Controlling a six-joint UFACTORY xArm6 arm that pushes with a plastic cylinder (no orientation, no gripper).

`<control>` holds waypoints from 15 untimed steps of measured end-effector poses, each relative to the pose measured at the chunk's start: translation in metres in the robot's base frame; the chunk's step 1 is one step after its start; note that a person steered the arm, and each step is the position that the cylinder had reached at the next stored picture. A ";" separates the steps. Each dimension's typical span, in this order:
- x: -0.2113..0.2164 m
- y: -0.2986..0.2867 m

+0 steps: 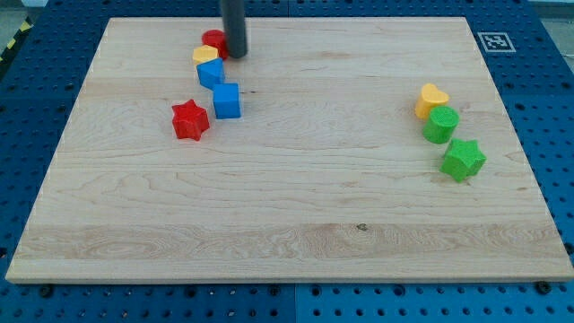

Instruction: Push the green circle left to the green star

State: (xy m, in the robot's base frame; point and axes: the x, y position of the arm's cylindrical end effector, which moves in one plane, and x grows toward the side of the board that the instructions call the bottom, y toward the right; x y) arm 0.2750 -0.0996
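The green circle (440,124) sits at the view's right on the wooden board (296,224). The green star (463,159) lies just below and to the right of it, close by or touching. A yellow heart (431,99) touches the circle from above. My tip (235,54) is at the view's top left, far from the green blocks. It stands right next to a red block (213,39) and a yellow block (205,56).
A blue block (211,73), a blue cube (227,100) and a red star (190,119) lie below my tip at the left. A marker tag (495,41) sits off the board's top right corner.
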 end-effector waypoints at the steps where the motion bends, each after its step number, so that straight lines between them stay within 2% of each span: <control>1: -0.001 -0.011; 2: -0.020 0.004; 3: -0.032 0.063; 4: -0.016 0.175; 5: 0.029 0.296; 6: 0.082 0.346; 7: 0.121 0.331; 9: 0.151 0.248; 10: 0.184 0.251; 12: 0.191 0.274; 13: 0.168 0.274; 15: 0.149 0.329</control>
State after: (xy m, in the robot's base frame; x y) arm 0.4242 0.2289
